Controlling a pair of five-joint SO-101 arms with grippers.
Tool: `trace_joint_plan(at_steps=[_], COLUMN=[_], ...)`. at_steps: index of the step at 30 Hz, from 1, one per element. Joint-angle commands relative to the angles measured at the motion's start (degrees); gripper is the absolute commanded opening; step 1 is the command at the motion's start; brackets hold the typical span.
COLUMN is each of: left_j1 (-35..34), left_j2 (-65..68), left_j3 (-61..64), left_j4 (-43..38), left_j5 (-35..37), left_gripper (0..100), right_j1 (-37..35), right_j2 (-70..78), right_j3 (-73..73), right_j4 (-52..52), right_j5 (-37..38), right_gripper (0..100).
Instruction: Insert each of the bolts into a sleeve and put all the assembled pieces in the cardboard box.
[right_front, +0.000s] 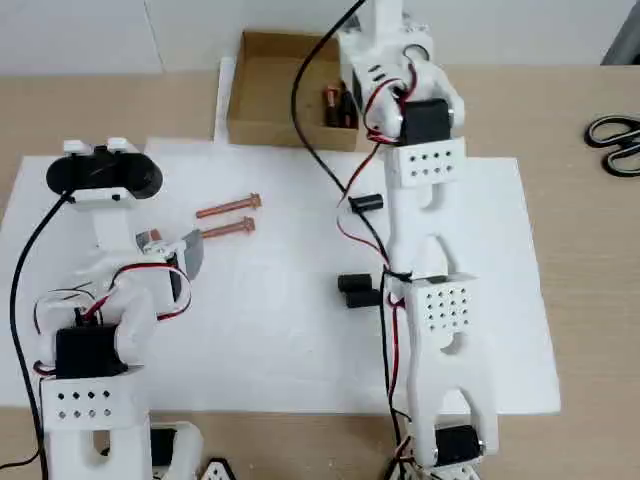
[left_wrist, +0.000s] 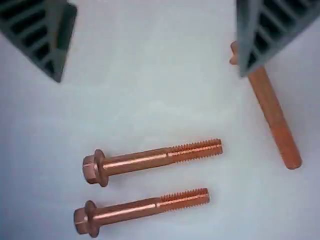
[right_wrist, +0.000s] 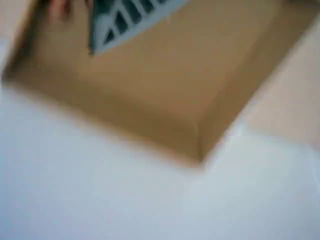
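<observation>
Our left gripper (left_wrist: 150, 72) hangs spread wide over the white sheet (left_wrist: 150, 112). One copper bolt (left_wrist: 272, 120) lies partly under one finger. A pair of bolts (left_wrist: 152, 159) lies just beyond, long axes running finger to finger, so we judge the wrist must turn. The right arm (right_front: 430, 160), at the cardboard box (right_front: 270, 125), is farther.

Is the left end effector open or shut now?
Open: the left end effector has its fingers far apart.
</observation>
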Motion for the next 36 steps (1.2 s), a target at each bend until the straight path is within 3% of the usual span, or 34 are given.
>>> trace_joint_plan(at_steps=[1,7,22,27,36], left_j1=[-0.1,-0.2,-0.4,-0.4,-0.4], left_j2=[-1.0,-1.0,-1.0,-1.0,-1.0], left_j3=[-1.4,-4.4,-4.5,-6.3,-6.8], left_j4=[-0.2,3.4,7.9,8.0,8.0], left_j5=[-0.5,-0.6,-3.3,-3.3,-3.2], left_gripper=[21,21,21,21,21], right_j1=[2.0,2.9,2.5,1.8,1.4], right_j2=[-7.2,-12.8,-25.9,-34.3,-60.4], right_j3=[-2.5,-2.4,-1.3,13.1,54.6], right_j4=[11.8,27.7,29.1,29.1,28.6], right_j5=[0.4,0.3,3.8,3.8,3.5], right_gripper=[16.2,16.2,16.2,16.2,16.2])
